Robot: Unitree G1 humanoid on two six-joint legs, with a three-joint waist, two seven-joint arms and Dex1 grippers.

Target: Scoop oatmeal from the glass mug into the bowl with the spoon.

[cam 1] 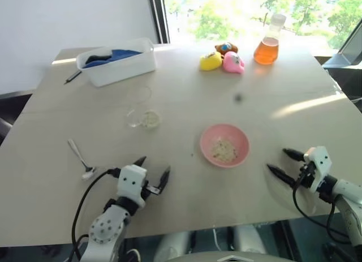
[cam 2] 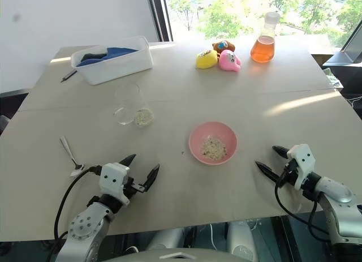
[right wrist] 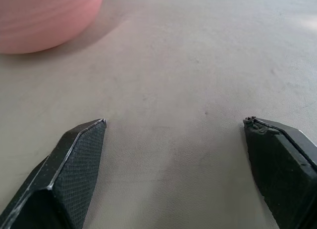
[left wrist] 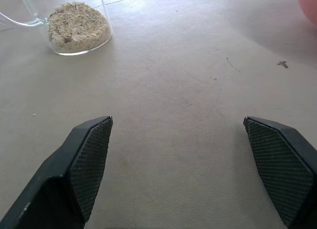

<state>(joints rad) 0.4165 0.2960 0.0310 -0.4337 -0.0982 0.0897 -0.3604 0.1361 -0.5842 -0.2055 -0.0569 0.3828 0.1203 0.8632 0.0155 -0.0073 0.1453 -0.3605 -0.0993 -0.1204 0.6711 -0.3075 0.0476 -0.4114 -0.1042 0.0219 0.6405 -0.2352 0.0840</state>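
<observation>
The glass mug (cam 1: 142,106) stands left of the table's middle with pale oatmeal (cam 1: 150,120) in its bottom; the left wrist view shows it (left wrist: 74,21) ahead of the fingers. To its right and nearer me sits the pink bowl (cam 1: 242,138), holding a little heap of flakes (cam 1: 223,150). The silver spoon (cam 1: 81,159) lies flat on the table at the near left. My left gripper (cam 1: 154,165) hovers open and empty just right of the spoon's bowl end. On the near right, beside the bowl (right wrist: 44,16), my right gripper (cam 1: 278,160) stands open and empty.
A white tub (cam 1: 116,61) with blue cloth is at the back left, a dark pen (cam 1: 72,76) beside it. Small toys (cam 1: 222,59) and a flask of orange liquid (cam 1: 268,44) stand at the back. The table's front edge runs just below both grippers.
</observation>
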